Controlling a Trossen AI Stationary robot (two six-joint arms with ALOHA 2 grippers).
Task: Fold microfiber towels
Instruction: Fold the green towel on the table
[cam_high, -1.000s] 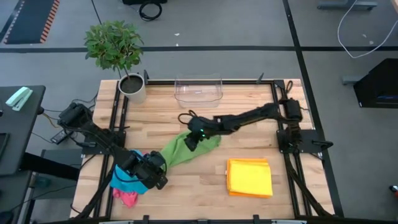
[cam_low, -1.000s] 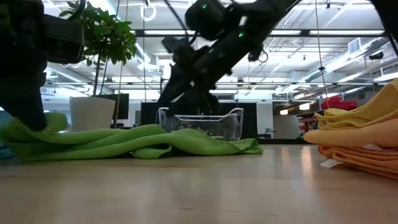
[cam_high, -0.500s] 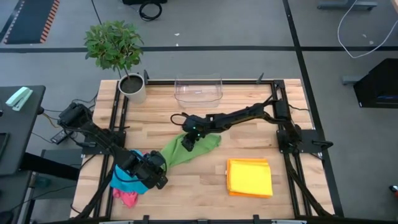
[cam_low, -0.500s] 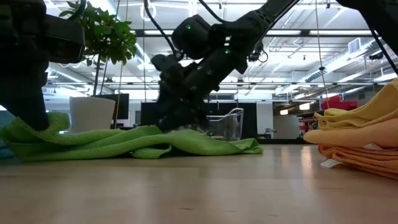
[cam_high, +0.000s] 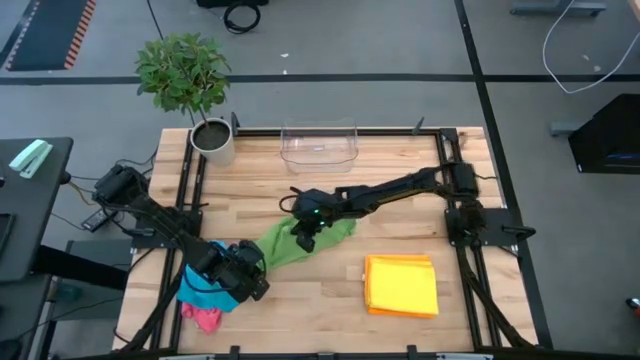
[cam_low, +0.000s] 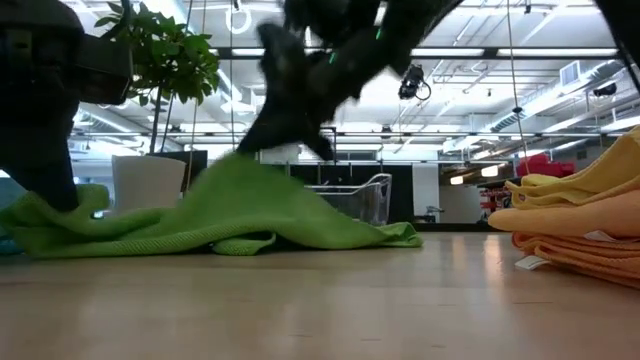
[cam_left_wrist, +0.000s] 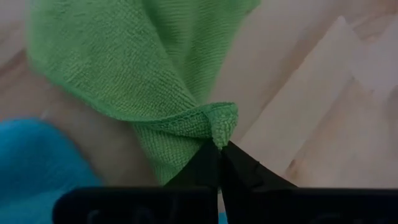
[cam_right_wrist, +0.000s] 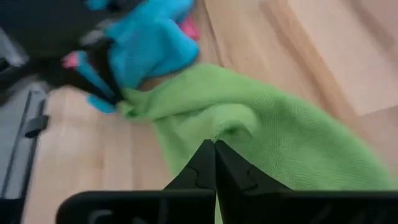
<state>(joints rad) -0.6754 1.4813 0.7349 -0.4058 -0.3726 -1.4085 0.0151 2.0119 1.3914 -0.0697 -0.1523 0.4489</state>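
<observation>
A green towel (cam_high: 300, 240) lies stretched across the middle of the table. My left gripper (cam_high: 262, 266) is shut on its near-left end and my right gripper (cam_high: 305, 234) is shut on its middle. In the low view the cloth rises to a peak (cam_low: 240, 165) under the blurred right gripper (cam_low: 285, 125), and its right edge (cam_low: 395, 236) rests on the wood. A blue towel (cam_high: 203, 290) and a pink one (cam_high: 206, 319) lie heaped beside the left arm. Folded yellow-orange towels (cam_high: 401, 285) are stacked at the near right. My left gripper pinches a bunched corner of the green towel (cam_left_wrist: 221, 127) between its two fingertips, slanting down from the table's left. Cloth beyond the corner slopes away onto the wood. My right gripper pinches a raised fold of the green towel (cam_right_wrist: 231, 122) near its middle, slanting down from the right. The fold is lifted clear and the cloth drapes down tent-like on both sides.
A clear plastic bin (cam_high: 320, 146) stands at the far edge, with a potted plant (cam_high: 212, 138) at the far-left corner. Bare wood lies between the green towel and the yellow stack. Black frame rails (cam_high: 470, 250) run along both sides.
My right gripper has dropped onto the green towel's middle, shut on it and risen again. The middle of the cloth has been drawn up into a peak. Its left end stays in my left gripper and its right edge stays on the table.
</observation>
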